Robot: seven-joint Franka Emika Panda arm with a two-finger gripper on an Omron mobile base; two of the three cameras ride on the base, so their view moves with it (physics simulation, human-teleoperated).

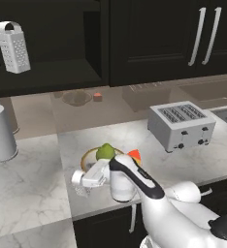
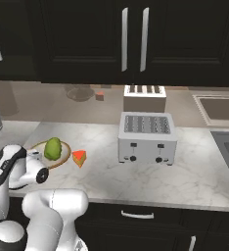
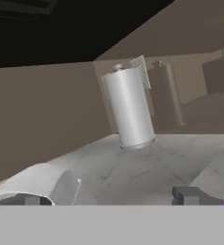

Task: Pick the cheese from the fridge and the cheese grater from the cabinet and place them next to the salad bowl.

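On the marble worktop (image 1: 193,160), the orange-red cheese wedge (image 2: 79,158) already sits beside the tan-rimmed salad bowl (image 2: 65,156); the gripper (image 1: 77,178), wide open and empty, should rise clear toward the silver-white box grater (image 1: 13,47) on the black cabinet's shelf (image 1: 52,77).

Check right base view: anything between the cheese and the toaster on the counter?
Nothing. In the right base view, bare marble counter runs from the cheese, beside the salad bowl, to the toaster.
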